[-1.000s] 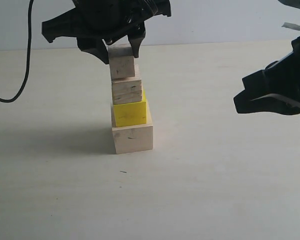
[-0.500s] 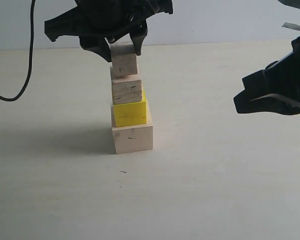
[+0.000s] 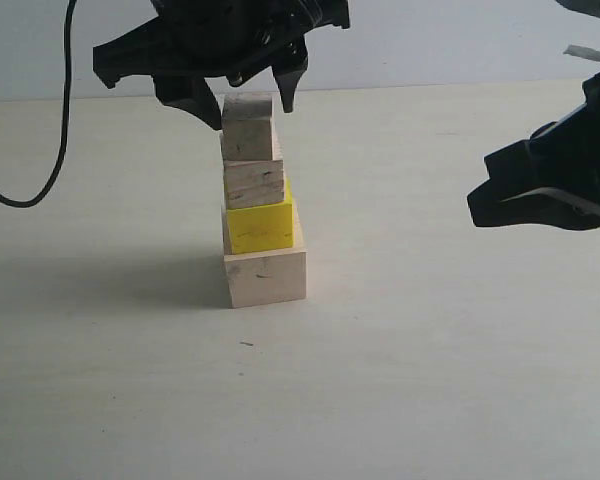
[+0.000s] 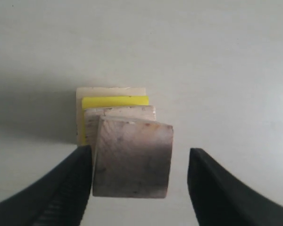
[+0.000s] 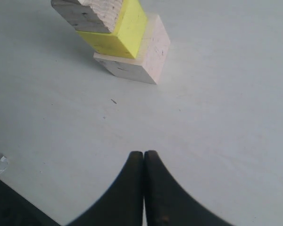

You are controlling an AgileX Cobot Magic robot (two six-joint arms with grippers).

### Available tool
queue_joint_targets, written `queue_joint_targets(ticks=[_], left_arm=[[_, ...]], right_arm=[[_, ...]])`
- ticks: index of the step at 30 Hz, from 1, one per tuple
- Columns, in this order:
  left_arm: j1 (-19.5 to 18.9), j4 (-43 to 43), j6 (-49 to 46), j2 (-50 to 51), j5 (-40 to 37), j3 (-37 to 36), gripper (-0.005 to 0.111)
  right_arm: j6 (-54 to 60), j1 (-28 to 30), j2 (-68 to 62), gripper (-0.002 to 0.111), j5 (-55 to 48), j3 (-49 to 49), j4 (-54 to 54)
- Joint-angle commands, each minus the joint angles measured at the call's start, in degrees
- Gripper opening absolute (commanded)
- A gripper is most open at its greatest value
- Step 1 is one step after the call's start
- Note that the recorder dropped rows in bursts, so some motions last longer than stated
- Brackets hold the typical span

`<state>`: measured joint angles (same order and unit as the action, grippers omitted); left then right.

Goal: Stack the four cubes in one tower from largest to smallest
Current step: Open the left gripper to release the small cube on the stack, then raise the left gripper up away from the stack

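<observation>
My black left pincer (image 3: 248, 105) gapes open astride the small pale wooden cube (image 3: 248, 127) capping the four-cube tower (image 3: 261, 226) on the pale worktop (image 3: 430, 380), its lower cubes mostly hidden from my wrist, while my right pincer (image 5: 144, 162), well apart, is pressed shut.

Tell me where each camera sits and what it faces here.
Exterior: raised, angled down at the table; faces the tower; shows left gripper above it, right gripper aside.
Left wrist: above, looking down the tower; both open fingers flank the top cube.
Right wrist: angled down at the table; shut fingertips, the tower's base cube.
Shared: all three see the tower.
</observation>
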<state>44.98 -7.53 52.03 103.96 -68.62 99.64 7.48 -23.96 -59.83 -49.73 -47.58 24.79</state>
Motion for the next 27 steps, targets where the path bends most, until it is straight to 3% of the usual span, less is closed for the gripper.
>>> queue_joint_targets(ticks=[1, 12, 15, 19, 27], left_arm=[[0.22, -0.82, 0.24, -0.72, 0.14, -0.18, 0.059], [0.22, -4.55, -1.39, -7.13, 0.17, -0.18, 0.057], [0.22, -3.9, -5.58, -9.39, 0.17, -0.18, 0.043], [0.22, -3.89, -9.62, -12.69, -0.77, -0.18, -0.001], [0.22, -8.84, -14.77, -15.83, -1.34, -0.6, 0.0]], right_arm=[[0.47, -0.01, 0.52, 0.0, 0.16, 0.15, 0.16], [0.41, -0.01, 0.42, 0.0, 0.38, 0.15, 0.16], [0.41, -0.01, 0.31, 0.0, 0.38, 0.15, 0.16], [0.41, -0.01, -0.19, 0.0, 0.38, 0.15, 0.16], [0.41, -0.01, -0.98, 0.0, 1.71, 0.15, 0.04]])
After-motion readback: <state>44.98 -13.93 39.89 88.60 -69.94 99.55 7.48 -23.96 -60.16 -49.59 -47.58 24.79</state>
